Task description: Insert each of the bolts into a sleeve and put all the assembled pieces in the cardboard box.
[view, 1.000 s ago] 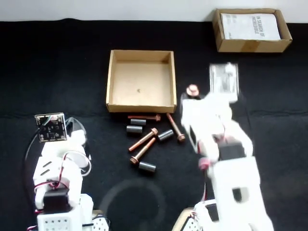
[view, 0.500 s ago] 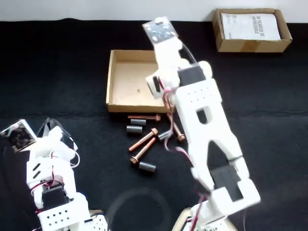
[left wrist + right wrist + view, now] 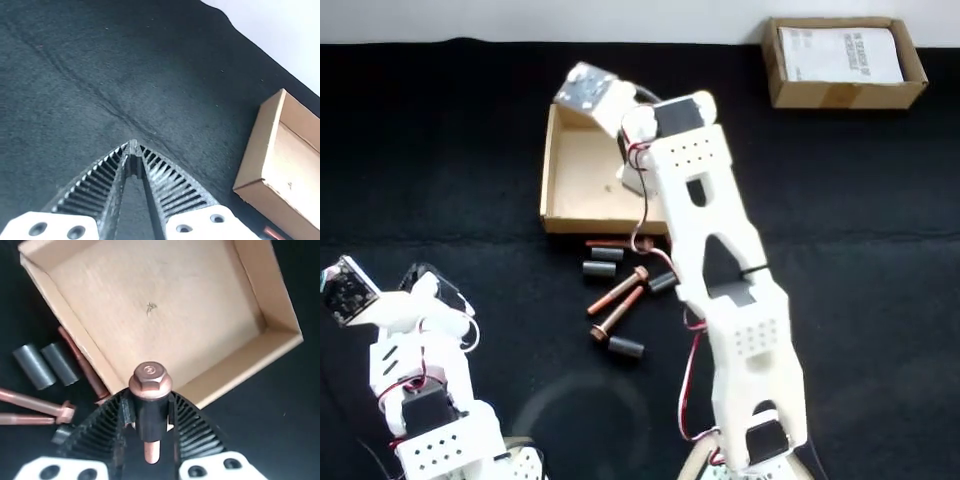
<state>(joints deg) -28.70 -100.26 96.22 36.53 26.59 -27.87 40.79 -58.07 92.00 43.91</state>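
The right gripper (image 3: 149, 401) is shut on an assembled piece (image 3: 150, 390): a copper bolt pushed through a dark sleeve, head toward the camera. It hangs over the inside of the open cardboard box (image 3: 165, 305). From above, the right arm reaches over that box (image 3: 578, 170), with its gripper (image 3: 632, 175) inside the rim. In front of the box lie four loose copper bolts (image 3: 617, 290) and several grey sleeves (image 3: 599, 269). The left gripper (image 3: 132, 148) is shut on nothing, low over black cloth at the table's near left (image 3: 430, 285).
A second cardboard box (image 3: 780, 85) with a printed sheet stands at the back right. Two sleeves (image 3: 32, 366) and a bolt (image 3: 82, 362) lie right against the open box's near wall. The black cloth left of the parts is bare.
The right arm swung left from beside the box's right side to over the box, carrying the bolt and sleeve. The left arm turned further left.
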